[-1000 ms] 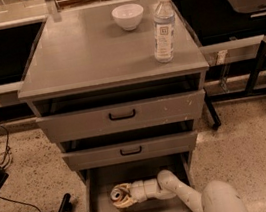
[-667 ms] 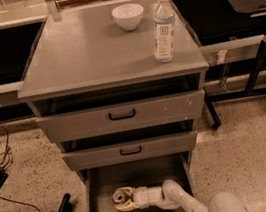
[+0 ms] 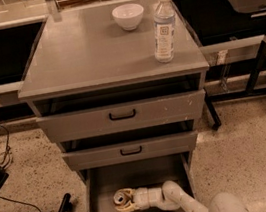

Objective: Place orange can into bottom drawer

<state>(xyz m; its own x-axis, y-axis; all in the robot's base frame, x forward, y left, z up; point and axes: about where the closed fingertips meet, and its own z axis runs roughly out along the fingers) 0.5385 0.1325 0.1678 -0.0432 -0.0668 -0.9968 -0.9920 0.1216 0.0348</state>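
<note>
Reaches in low from the lower right, elbow bent, forearm level and pointing left. Opens the gripper (image 3: 126, 203) around the orange can (image 3: 121, 197) - silver top up - inside the bottom drawer (image 3: 101, 183), left of centre.

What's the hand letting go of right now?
The hand, down in the bottom drawer, lets go of the orange can.
</note>
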